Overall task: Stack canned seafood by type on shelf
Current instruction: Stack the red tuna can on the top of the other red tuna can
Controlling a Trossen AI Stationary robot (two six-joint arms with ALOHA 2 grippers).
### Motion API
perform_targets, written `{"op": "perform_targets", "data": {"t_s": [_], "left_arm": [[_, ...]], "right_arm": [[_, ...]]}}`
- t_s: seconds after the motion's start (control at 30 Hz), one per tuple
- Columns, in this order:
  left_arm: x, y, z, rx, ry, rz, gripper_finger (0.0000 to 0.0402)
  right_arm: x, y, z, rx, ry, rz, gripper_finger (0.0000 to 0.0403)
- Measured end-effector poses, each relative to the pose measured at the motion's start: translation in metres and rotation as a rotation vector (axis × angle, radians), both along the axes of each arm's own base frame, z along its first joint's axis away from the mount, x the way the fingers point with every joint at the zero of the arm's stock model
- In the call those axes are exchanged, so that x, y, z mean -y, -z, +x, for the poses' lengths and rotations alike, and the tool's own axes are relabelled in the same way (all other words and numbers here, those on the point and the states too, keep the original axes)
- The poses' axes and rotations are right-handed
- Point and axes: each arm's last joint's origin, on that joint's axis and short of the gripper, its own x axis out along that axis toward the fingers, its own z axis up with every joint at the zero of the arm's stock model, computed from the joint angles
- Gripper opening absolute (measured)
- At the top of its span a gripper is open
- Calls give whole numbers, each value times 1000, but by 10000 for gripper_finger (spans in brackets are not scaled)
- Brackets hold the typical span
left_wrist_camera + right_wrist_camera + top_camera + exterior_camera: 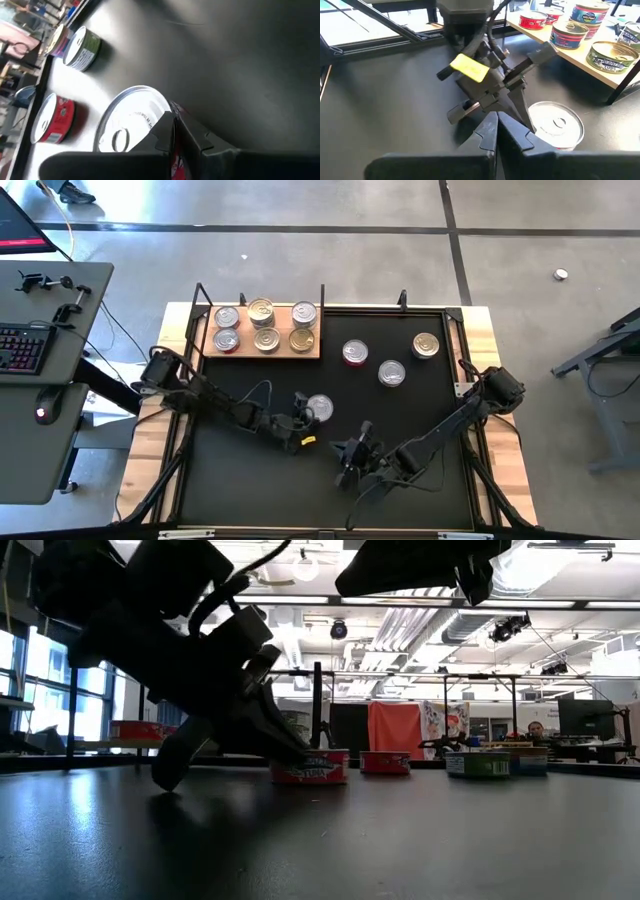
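The left gripper (304, 410) is low over the black mat (240, 480), a little left of the middle in the high view. Its fingers (167, 131) are pressed together and nothing is between them. One silver-lidded can (319, 408) stands upright on the mat just beside the fingertips, on their right in that view. It seems to touch them at its rim, but I cannot tell this for sure. In the low view this can (310, 768) shows red sides.

The right gripper (350, 457) is closed too and holds nothing. It hangs over the mat at the lower middle of the high view, apart from every can.

The shelf (245, 353) lies at the upper left of the mat. It carries more than six cans in two rows of three spots, among them a gold-lidded can (260, 310) in the back row.

Three other cans stand loose on the mat to the right of the shelf: a red-sided can (355, 353), a silver can (391, 372) and a gold can (425, 345) near the right edge.
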Motion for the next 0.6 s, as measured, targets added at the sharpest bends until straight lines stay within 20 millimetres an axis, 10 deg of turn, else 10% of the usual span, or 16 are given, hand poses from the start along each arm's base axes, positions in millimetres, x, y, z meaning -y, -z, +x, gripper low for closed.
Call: {"op": "perform_targets", "data": {"t_s": [0.6], "left_arm": [[56, -52, -53, 68, -51, 184, 0]], "right_arm": [[0, 0, 0, -3, -7, 5, 0]]}}
